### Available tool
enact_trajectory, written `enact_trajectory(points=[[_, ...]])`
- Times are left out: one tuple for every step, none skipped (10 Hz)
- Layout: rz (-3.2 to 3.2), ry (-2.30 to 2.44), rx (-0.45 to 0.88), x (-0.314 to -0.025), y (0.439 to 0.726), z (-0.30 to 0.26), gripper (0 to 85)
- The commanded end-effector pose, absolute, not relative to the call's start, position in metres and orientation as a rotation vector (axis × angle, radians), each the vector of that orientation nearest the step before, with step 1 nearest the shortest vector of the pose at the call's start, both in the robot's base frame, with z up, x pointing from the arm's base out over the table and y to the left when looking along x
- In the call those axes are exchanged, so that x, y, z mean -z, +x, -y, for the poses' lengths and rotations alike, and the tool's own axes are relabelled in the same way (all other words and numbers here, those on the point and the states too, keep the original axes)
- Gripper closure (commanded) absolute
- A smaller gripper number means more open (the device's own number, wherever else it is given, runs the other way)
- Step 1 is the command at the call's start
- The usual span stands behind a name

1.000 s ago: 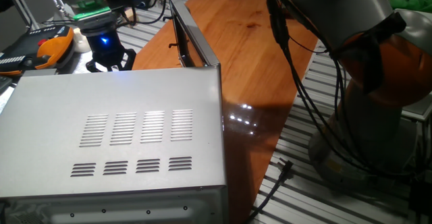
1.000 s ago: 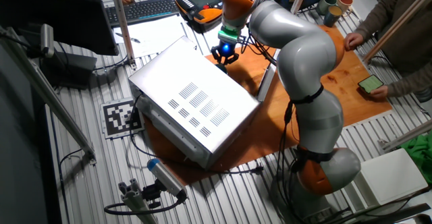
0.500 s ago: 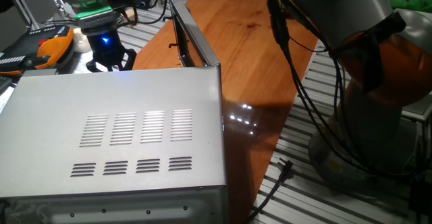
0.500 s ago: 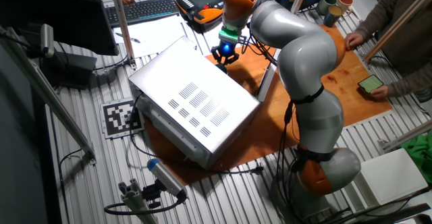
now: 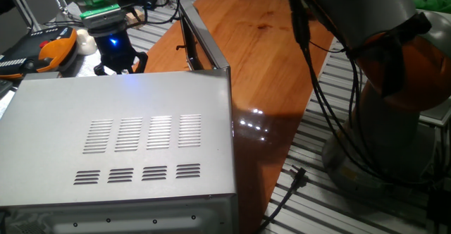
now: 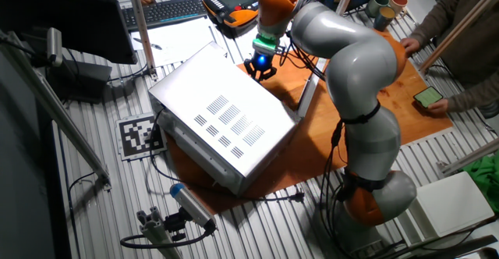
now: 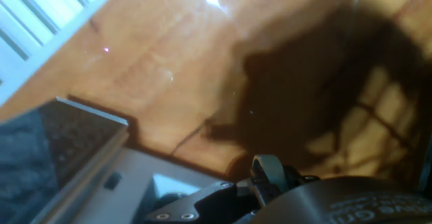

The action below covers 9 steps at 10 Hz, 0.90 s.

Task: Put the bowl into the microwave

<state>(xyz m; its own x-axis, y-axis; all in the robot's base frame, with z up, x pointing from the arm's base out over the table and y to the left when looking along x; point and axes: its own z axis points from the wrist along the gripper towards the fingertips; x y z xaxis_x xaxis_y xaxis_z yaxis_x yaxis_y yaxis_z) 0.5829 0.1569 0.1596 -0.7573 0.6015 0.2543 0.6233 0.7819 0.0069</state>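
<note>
The microwave point(image 5: 134, 149) fills the foreground of one fixed view, vent slots on top; it also shows in the other fixed view point(image 6: 222, 118). Its dark-framed door point(image 5: 192, 40) stands swung open, edge-on. My gripper point(image 5: 118, 66) hangs just behind the microwave's far edge, on its open side, with a blue light on the wrist. Its fingers are nearly closed, most likely with something small between them point(image 6: 261, 72). The bowl is hidden in every view. The hand view shows the wooden tabletop point(image 7: 202, 62) in my shadow and a dark slab corner point(image 7: 47, 150) at lower left.
A white rounded lump point(image 5: 86, 42) lies left of the gripper. An orange teach pendant point(image 6: 231, 0) and a keyboard point(image 6: 168, 9) lie at the back. Cups point(image 6: 382, 1) stand at the far corner. A person's hand by a phone point(image 6: 429, 97) rests on the table's right.
My gripper has shifted a little to the right, toward the open door. The microwave and its door have not moved.
</note>
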Motion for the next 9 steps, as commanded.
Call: enact_trajectory(points=[[2.731, -0.967, 0.132, -0.160, 0.578, -0.160, 85.0], [2.727, -0.977, 0.131, -0.159, 0.573, -0.164, 85.0], [2.716, -0.988, 0.132, -0.158, 0.569, -0.167, 85.0], [2.704, -0.989, 0.132, -0.158, 0.566, -0.169, 85.0], [2.693, -0.990, 0.130, -0.157, 0.564, -0.171, 85.0], [2.689, -0.997, 0.133, -0.155, 0.560, -0.175, 85.0], [2.690, -1.006, 0.129, -0.152, 0.554, -0.181, 85.0], [2.689, -1.010, 0.130, -0.150, 0.551, -0.184, 85.0], [2.687, -1.014, 0.131, -0.149, 0.548, -0.186, 85.0]])
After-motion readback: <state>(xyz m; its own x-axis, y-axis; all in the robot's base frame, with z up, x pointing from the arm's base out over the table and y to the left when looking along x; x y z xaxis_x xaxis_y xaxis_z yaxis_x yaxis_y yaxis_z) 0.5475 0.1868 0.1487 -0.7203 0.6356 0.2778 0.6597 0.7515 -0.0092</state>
